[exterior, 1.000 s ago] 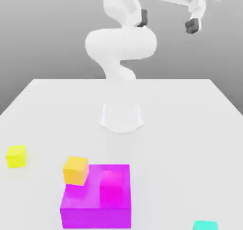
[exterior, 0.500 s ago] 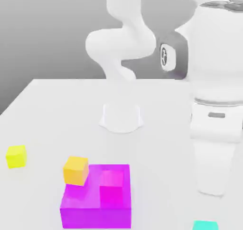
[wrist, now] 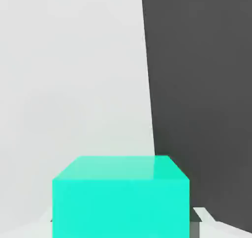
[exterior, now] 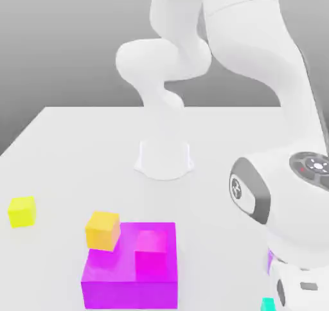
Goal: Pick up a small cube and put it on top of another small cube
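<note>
Panda arm (exterior: 247, 33) arched over to the exterior view's right, its wrist (exterior: 289, 200) low near that view's lower right corner. Gripper (wrist: 121, 222) closed on the turquoise cube (wrist: 120, 207), one finger at either side. Magenta cube (exterior: 151, 252) on the purple block (exterior: 132, 293); orange cube (exterior: 102, 231) at the block's corner. Yellow cube (exterior: 22, 212) apart, on the pale table (exterior: 212, 220), exterior view's left.

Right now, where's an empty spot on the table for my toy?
There's bare white table between the small yellow cube and the robot's white base. It's crowded on the flat purple block, where orange and pink cubes sit.
</note>
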